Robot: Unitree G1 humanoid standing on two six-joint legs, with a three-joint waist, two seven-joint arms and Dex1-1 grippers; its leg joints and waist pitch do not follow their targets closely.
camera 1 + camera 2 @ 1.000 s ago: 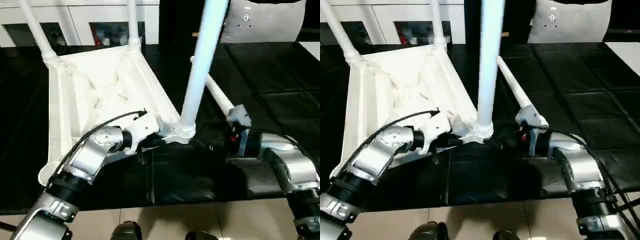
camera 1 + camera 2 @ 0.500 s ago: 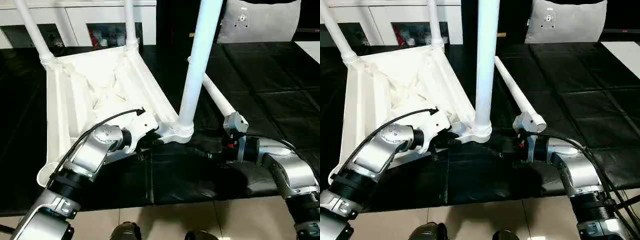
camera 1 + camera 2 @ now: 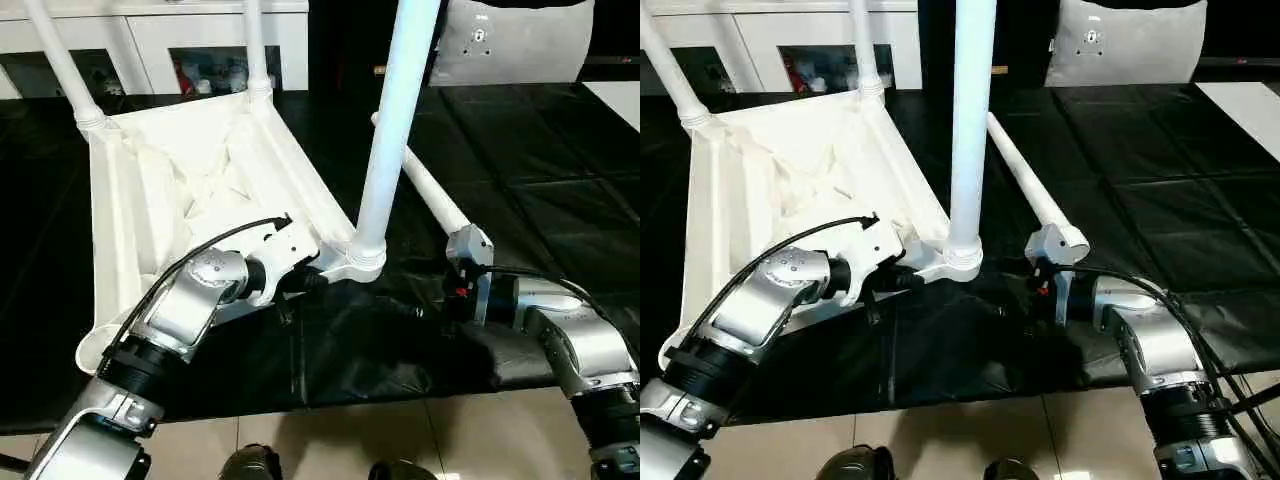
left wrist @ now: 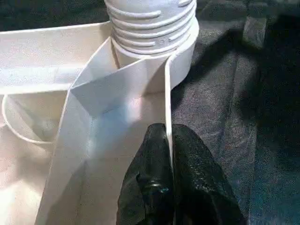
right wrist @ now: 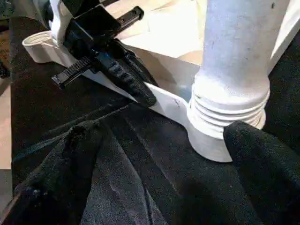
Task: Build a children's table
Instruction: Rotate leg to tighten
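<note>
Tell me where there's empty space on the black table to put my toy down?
The black work surface is bare to the right of the loose leg, and in front between the arms. It is crowded around the upside-down children's table, where the left gripper pinches the rim and the right gripper sits close by the corner leg.

The children's table (image 3: 190,180) is white all over, ribbed beneath. Under it the work surface (image 3: 560,170) is black. Beside the table, both silver forearms end in black fingers (image 4: 187,178).

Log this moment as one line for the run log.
left gripper: pinching tabletop rim | right gripper: open by near leg | fourth leg: loose
</note>
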